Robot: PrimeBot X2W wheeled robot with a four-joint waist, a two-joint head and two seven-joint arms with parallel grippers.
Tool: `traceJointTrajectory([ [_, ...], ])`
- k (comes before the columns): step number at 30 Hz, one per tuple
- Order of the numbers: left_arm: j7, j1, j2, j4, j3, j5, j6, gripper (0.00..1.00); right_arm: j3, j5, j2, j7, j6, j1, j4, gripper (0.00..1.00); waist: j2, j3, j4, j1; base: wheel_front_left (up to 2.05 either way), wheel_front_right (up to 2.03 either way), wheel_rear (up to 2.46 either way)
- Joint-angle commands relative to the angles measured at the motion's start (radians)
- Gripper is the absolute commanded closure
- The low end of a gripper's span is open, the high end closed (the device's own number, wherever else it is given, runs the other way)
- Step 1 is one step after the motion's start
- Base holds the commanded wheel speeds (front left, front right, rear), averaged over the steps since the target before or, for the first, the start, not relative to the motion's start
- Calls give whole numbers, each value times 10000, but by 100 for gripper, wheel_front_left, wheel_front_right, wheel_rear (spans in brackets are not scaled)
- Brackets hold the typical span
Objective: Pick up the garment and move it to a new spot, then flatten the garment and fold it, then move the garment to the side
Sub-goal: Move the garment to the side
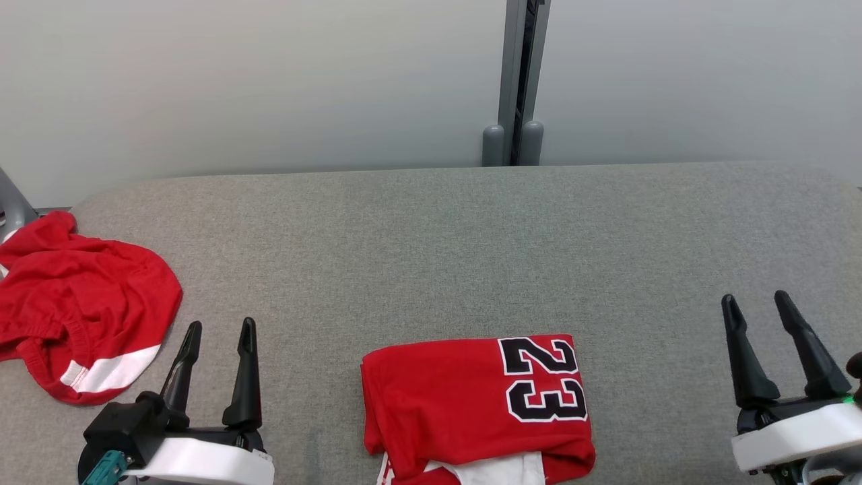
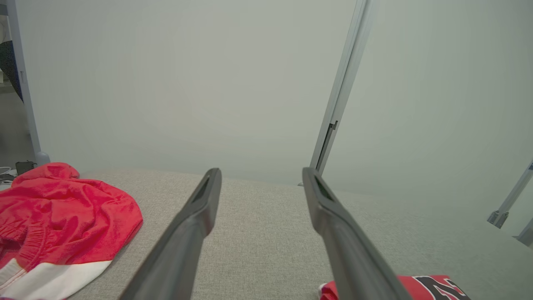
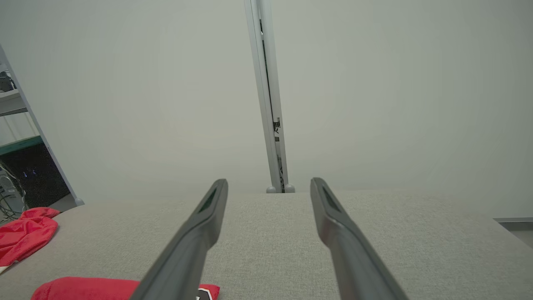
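1. The left gripper [image 1: 221, 324] hovers at the near left of the table, its two dark fingers spread wide and holding nothing; the right gripper [image 1: 754, 298] stands likewise at the near right, jaws apart and empty
2. Between them, well apart from both, the folded red jersey [image 1: 465, 397] lies flat on the grey padded table [image 1: 431, 249], its black "23" facing up
3. A crumpled red garment [image 1: 81, 303] with a white band sits at the table's left edge, near the left gripper
4. The fold looks finished, so the shift to the side seems due: pinching two corners through every layer and sliding evenly should keep the stack from opening
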Motion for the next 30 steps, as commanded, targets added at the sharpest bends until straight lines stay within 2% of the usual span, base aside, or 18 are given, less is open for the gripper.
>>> traceJointTrajectory([
  [1,3,35,15,32,64,79,-27,0,29,86,70,139,2,17,108,0,0,6,3,0,0,0,0],
  [8,3,-174,-151,130,-6,96,-171,0,852,588,421,1565,2,-879,1378,0,0,97,212,0,0,0,0],
  [12,3,-275,-267,192,-79,134,-255,0,1094,1054,648,2796,2,-1551,2407,0,0,242,526,0,0,0,0],
  [16,3,-400,-391,344,-199,149,-381,0,1427,1476,589,4207,0,-1964,3423,0,0,360,898,0,0,0,0],
  [17,3,-400,-391,344,-199,149,-381,0,1427,1476,589,4207,0,-1964,3423,0,0,360,898,0,0,0,0],
  [24,4,-636,-449,556,-292,144,-558,0,1007,2308,993,5966,2,-2195,4717,0,0,579,1483,0,0,0,0],
  [29,4,-718,-426,667,-289,145,-604,0,909,2720,1230,6511,2,-2121,4993,0,0,702,1722,0,0,0,0],
  [30,4,-722,-427,680,-292,158,-608,0,924,2767,1259,6532,0,-2111,4982,19,0,714,1739,0,0,0,0],
])
